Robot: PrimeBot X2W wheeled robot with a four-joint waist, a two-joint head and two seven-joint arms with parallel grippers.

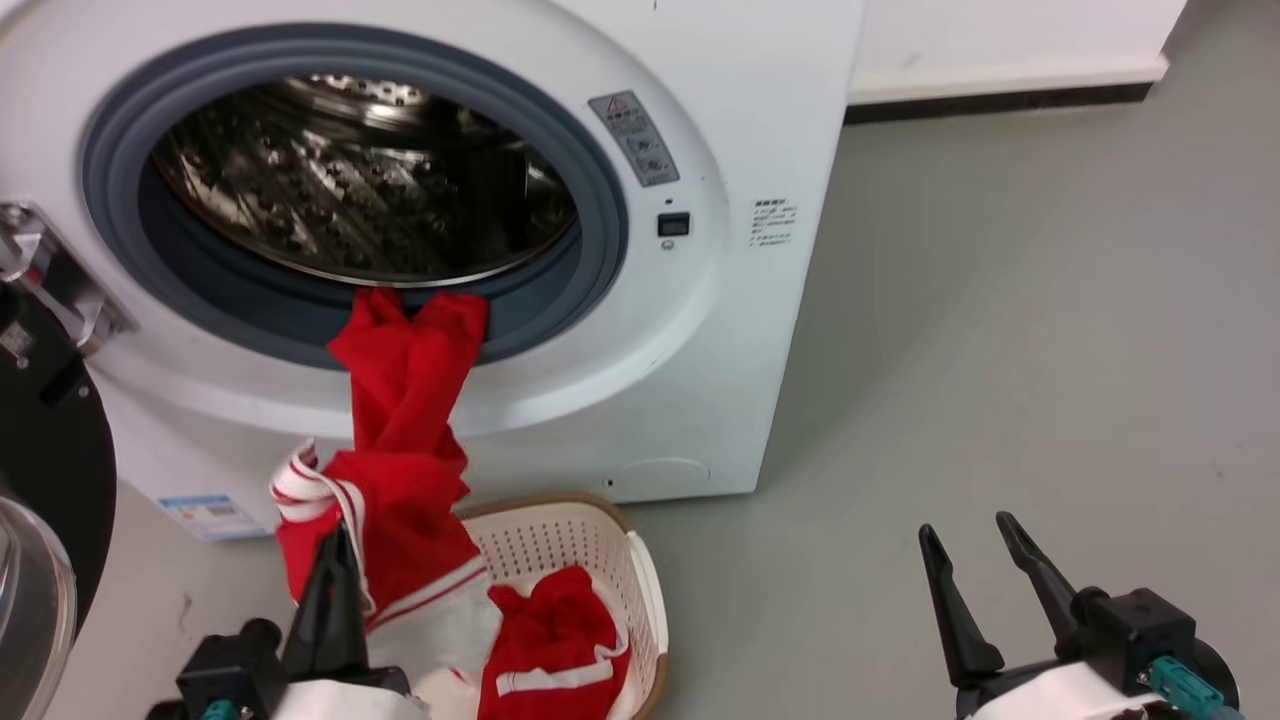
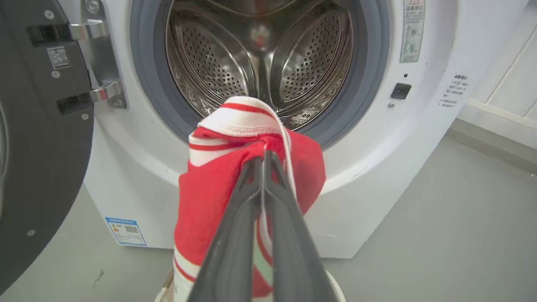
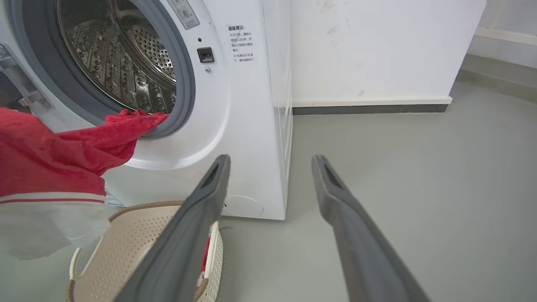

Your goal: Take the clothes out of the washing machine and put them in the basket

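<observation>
A red garment with white stripes [image 1: 405,440] hangs from the grey gasket of the white washing machine [image 1: 720,330] down toward the basket [image 1: 560,530]. My left gripper [image 1: 335,540] is shut on its striped trim, which bunches over the fingertips in the left wrist view [image 2: 239,126]. Another red garment [image 1: 550,640] lies in the cream basket on the floor below the porthole. The steel drum [image 2: 260,63] looks bare inside. My right gripper [image 1: 965,540] stands open over the floor at the lower right, holding nothing; its fingers [image 3: 197,218] frame the machine's corner.
The machine's black-rimmed door [image 1: 40,470] hangs open at the far left. Grey floor [image 1: 1050,350] stretches to the right of the machine up to a white wall with a dark skirting [image 1: 1000,100].
</observation>
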